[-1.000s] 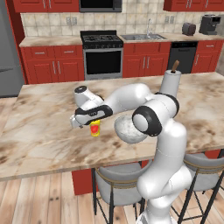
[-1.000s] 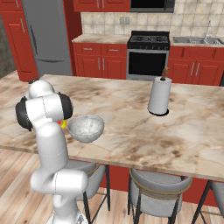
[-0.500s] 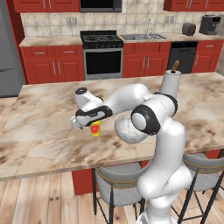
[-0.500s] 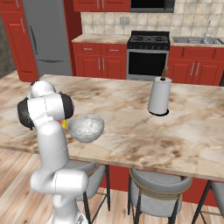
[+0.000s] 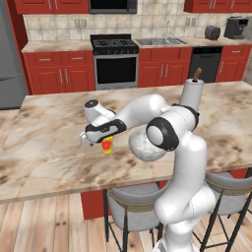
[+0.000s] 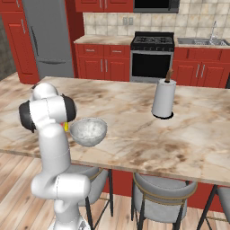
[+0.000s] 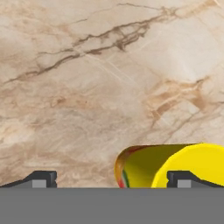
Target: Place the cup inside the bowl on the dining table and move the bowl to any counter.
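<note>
Cup [image 5: 107,145] on the dining table [image 5: 44,147], just beside the bowl [image 5: 143,146], on its far side from the paper towel roll [image 5: 191,93]. Gripper [image 7: 111,178] low over it, fingers spread wide, cup off-centre against one fingertip [image 7: 188,178] — needs recentring, I'd say.

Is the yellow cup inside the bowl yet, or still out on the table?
Out. The small yellow, red-patched cup stands on the marble dining table, beside the speckled grey-white bowl, under the open gripper.
</note>
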{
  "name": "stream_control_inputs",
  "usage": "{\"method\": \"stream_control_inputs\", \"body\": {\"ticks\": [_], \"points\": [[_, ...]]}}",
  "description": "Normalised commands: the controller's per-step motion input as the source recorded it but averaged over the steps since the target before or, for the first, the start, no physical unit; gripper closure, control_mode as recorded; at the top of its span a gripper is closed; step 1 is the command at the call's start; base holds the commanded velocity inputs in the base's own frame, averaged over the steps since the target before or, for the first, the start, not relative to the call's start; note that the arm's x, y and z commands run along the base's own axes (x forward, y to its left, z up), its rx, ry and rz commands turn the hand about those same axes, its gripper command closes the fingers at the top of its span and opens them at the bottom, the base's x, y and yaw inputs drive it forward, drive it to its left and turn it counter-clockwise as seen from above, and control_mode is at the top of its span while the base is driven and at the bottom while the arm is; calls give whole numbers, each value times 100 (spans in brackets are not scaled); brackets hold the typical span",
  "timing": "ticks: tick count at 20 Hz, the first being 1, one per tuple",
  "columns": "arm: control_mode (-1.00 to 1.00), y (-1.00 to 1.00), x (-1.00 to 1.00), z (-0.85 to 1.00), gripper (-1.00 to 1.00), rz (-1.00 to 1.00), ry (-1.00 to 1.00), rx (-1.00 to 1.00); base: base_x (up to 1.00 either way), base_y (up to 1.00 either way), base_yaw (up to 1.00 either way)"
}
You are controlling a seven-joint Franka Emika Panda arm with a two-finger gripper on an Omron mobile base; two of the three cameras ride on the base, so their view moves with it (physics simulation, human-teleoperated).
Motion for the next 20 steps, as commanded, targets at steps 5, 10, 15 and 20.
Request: {"method": "stream_control_inputs", "body": {"ticks": [5, 10, 15, 20], "points": [[-100, 0, 1, -16, -100, 1, 0, 0, 0, 0, 0], [-100, 0, 0, -17, -100, 2, 0, 0, 0, 0, 0], [-100, 0, 0, -8, -100, 1, 0, 0, 0, 0, 0], [-100, 0, 0, 0, -100, 0, 0, 0, 0, 0, 0]]}}
